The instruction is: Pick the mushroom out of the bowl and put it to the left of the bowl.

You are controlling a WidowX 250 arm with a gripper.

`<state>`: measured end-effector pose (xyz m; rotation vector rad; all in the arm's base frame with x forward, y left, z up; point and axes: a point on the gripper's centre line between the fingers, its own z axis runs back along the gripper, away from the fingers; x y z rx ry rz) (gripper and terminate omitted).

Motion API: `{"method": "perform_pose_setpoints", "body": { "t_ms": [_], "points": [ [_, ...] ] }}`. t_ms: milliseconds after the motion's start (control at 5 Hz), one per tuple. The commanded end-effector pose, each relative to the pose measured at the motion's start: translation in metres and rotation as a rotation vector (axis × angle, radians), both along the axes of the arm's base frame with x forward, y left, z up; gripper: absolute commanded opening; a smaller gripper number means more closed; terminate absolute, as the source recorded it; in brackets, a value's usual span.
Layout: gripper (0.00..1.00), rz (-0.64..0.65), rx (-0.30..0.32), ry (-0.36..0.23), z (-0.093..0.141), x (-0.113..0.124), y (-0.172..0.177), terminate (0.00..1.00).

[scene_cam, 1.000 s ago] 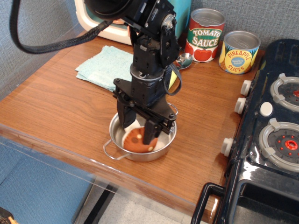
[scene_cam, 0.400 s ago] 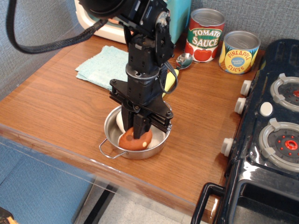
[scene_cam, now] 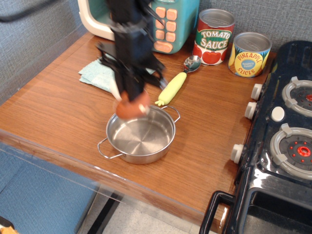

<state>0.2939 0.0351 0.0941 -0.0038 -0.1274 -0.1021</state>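
The mushroom (scene_cam: 128, 109), a reddish-brown plush cap with a white stem showing at its left, hangs in my gripper (scene_cam: 129, 102). The gripper is shut on it and holds it above the back-left rim of the bowl (scene_cam: 141, 155). The bowl is a shallow shiny steel pan with two wire loop handles, and its inside is bare. It stands near the table's front edge. The arm is blurred by motion.
A yellow-green-handled spoon (scene_cam: 171, 87) lies just behind the bowl. A light blue cloth (scene_cam: 97, 73) lies at the back left. A tomato sauce can (scene_cam: 213, 36) and a pineapple can (scene_cam: 249, 53) stand at the back. A toy stove (scene_cam: 282, 141) fills the right side.
The gripper closed on the mushroom inside the bowl and lifted it up and to the left, out of the bowl. The bowl shifted slightly left.
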Motion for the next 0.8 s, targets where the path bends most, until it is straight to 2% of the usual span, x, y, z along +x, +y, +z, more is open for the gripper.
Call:
{"method": "perform_pose_setpoints", "body": {
  "t_ms": [0, 200, 400, 600],
  "points": [
    [0.0, 0.085, 0.083, 0.02, -0.01, -0.015, 0.074, 0.0],
    [0.0, 0.105, 0.113, 0.033, -0.02, -0.027, 0.093, 0.0],
    [1.0, 0.108, 0.131, 0.026, -0.022, -0.03, 0.099, 0.0],
    [1.0, 0.115, 0.123, 0.002, -0.014, -0.033, 0.101, 0.0]
  ]
}}
